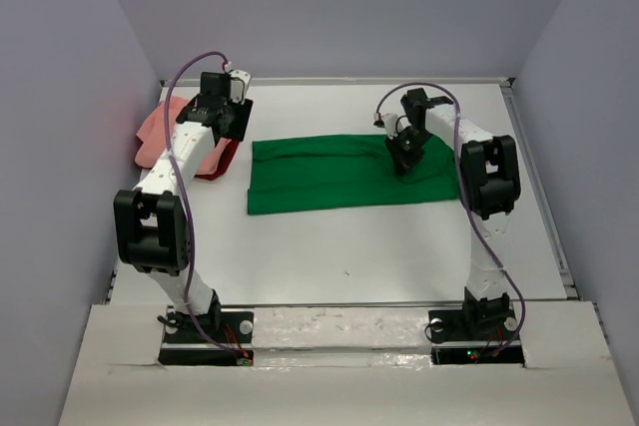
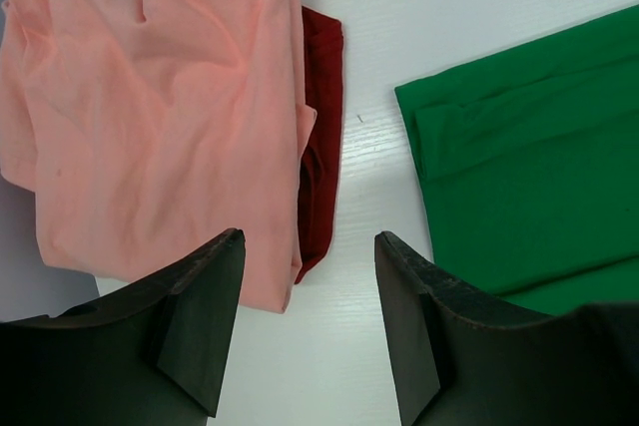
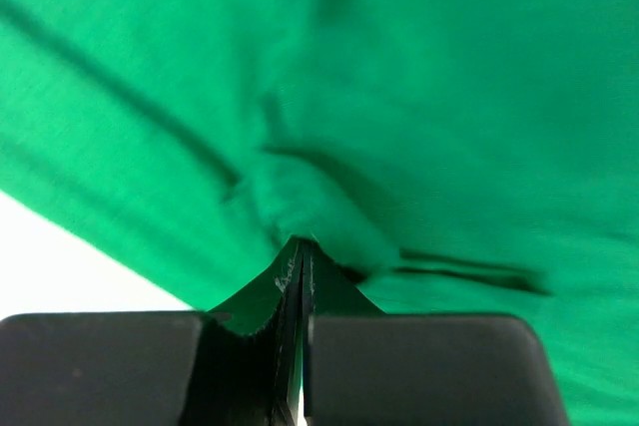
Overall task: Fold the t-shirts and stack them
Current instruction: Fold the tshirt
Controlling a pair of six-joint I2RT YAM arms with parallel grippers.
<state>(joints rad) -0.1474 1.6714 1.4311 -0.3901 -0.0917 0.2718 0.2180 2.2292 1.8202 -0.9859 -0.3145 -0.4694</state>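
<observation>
- Bright green t-shirt (image 1: 339,175) of soft cloth lies folded into a long, flat rectangle across the middle of the white table (image 1: 349,256). A lengthwise fold line runs along it, with a few shallow creases.
- Right gripper (image 3: 297,258), black and two-fingered, is clamped closed on a small raised pinch of the green t-shirt near its right end (the cloth bunches up just at the fingertips).
- Salmon-pink t-shirt (image 2: 160,117), rumpled soft cloth, lies at the far left of the table and reaches its left edge beside the grey wall (image 1: 60,97).
- Dark red cloth (image 2: 321,147) lies under the salmon-pink t-shirt and shows only as a narrow strip along its right side.
- Left gripper (image 2: 310,238) hovers with its jaws apart and nothing between them, over the bare strip of table that separates the dark red cloth from the green t-shirt's left edge.
- Room: a broad bare stretch of table lies between the green t-shirt's near edge and the table's near edge, and a narrower band lies behind it.
- Count: three pieces of cloth (one green, one salmon-pink, one dark red) and two grippers.
</observation>
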